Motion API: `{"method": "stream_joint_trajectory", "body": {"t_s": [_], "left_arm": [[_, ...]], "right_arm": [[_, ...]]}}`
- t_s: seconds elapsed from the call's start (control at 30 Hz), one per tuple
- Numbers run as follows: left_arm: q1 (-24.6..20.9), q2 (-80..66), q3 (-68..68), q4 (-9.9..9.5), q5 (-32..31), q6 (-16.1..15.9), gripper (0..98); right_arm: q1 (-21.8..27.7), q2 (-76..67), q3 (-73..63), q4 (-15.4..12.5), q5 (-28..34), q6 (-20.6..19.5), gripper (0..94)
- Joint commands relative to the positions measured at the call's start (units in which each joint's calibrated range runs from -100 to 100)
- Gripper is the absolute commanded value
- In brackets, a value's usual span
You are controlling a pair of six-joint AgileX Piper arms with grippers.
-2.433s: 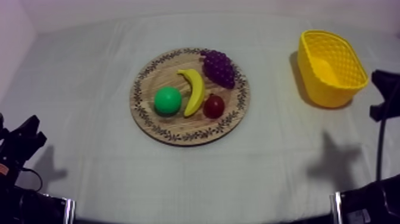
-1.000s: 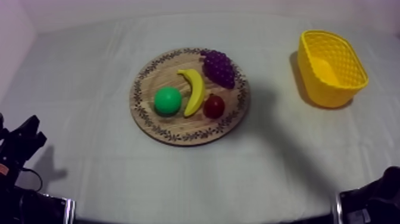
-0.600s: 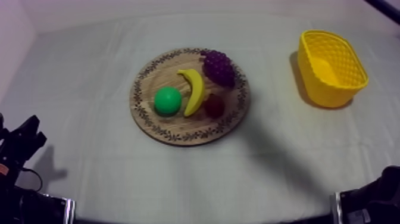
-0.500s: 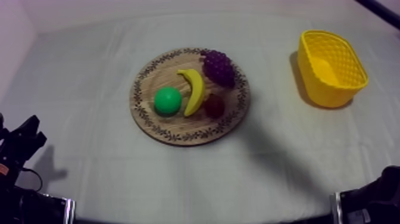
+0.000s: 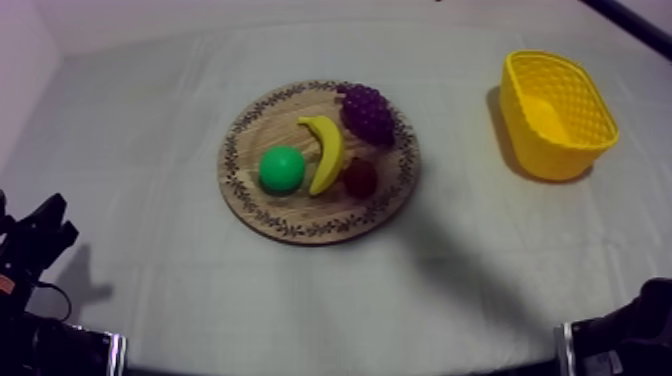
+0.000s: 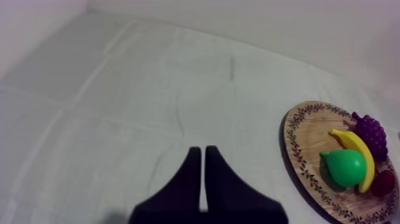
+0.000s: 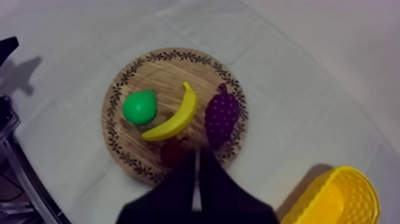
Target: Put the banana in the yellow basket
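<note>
The yellow banana (image 5: 325,152) lies across the middle of the round wooden board (image 5: 262,128), between a green pear (image 5: 281,168), purple grapes (image 5: 366,113) and a small red fruit (image 5: 360,177) in shadow. My right gripper (image 7: 195,156) hangs high above the board's rim (image 7: 116,143), fingers together as a narrow wedge over the red fruit (image 7: 174,152), just short of the banana (image 7: 172,116). The left gripper (image 6: 202,152) is shut on nothing over bare cloth, well off to the side of the board (image 6: 300,128). It hangs above the table's left (image 5: 50,218).
The yellow basket (image 5: 556,115) stands upright on the right side of the table, apart from the board; it also shows beyond the right gripper as basket (image 7: 339,196). A black length of my right arm (image 5: 625,18) crosses the far right corner.
The right arm left its spot beside the basket and rose, now coming in at the upper right. Its shadow has spread over the red fruit. The left arm stayed still.
</note>
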Motion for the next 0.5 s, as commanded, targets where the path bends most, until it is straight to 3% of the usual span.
{"method": "stream_joint_trajectory", "body": {"t_s": [0.0,0.47], "left_arm": [[0.02,0.0,0.01,0.0,0.01,0.0,0.0],[0.02,0.0,0.01,0.0,0.01,0.0,0.0]], "right_arm": [[-0.18,0.27,-0.59,0.15,0.02,-0.28,0.6],[-4.29,8.12,-8.65,2.99,1.92,-6.92,0.7]]}}
